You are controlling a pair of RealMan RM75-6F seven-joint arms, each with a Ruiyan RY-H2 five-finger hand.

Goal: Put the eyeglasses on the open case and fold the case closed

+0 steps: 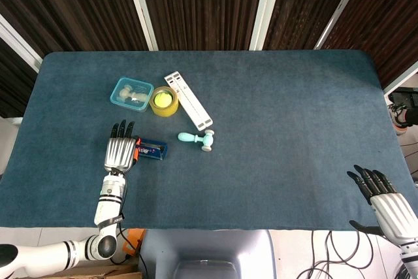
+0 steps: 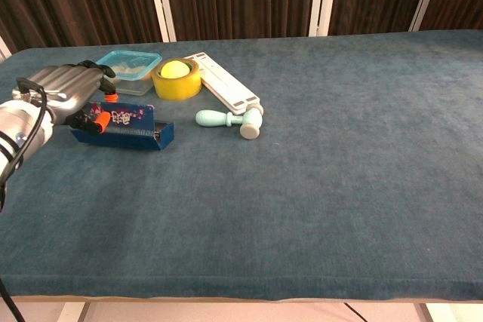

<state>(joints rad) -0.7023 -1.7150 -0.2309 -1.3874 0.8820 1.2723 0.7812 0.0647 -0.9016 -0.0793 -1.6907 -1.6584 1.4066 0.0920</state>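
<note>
A flat blue case [image 1: 151,150] with a printed pattern sits left of centre on the blue table [image 1: 281,115]. My left hand [image 1: 119,153] grips its left end. In the chest view the case [image 2: 124,124] sits open on the table, its lid raised, with the left hand [image 2: 56,96] over its left end and orange-tipped fingers [image 2: 96,122] against it. I see no eyeglasses in either view. At the front right corner, off the table edge, my right hand [image 1: 385,197] holds nothing and its fingers are spread. It does not show in the chest view.
Behind the case stand a teal lidded container [image 1: 131,93], a yellow tape roll [image 1: 164,100] with a ball inside, and a long white strip [image 1: 188,100]. A mint-green hammer-shaped tool [image 1: 196,139] lies just right of the case.
</note>
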